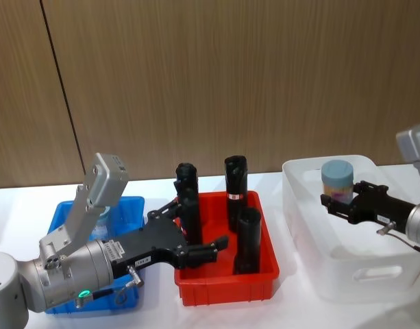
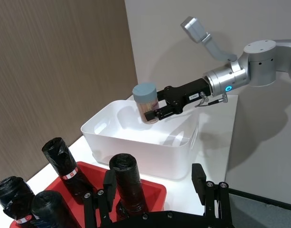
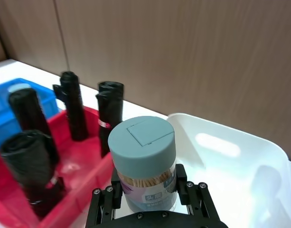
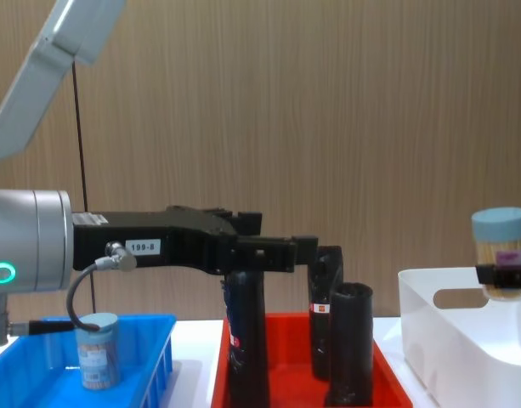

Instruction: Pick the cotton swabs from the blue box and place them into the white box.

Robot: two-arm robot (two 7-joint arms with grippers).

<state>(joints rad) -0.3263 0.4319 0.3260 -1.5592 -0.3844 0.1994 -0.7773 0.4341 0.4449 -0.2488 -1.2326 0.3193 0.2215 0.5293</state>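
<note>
My right gripper (image 1: 337, 199) is shut on a cotton swabs jar (image 1: 338, 179) with a pale blue lid, and holds it upright above the white box (image 1: 319, 274). The same jar (image 3: 144, 166) shows swab sticks through its clear wall; it also hangs over the white box (image 2: 136, 147) in the left wrist view. Another cotton swabs jar (image 4: 97, 350) stands in the blue box (image 4: 150, 327) on the left. My left gripper (image 1: 196, 229) is open and empty, reaching from over the blue box (image 1: 131, 205) across the red tray's left side.
A red tray (image 1: 223, 284) sits between the two boxes and holds four tall black cylinders (image 1: 235, 181). The left gripper's fingers (image 1: 213, 248) stand close to one of them (image 1: 188, 192). A wooden wall runs behind the white table.
</note>
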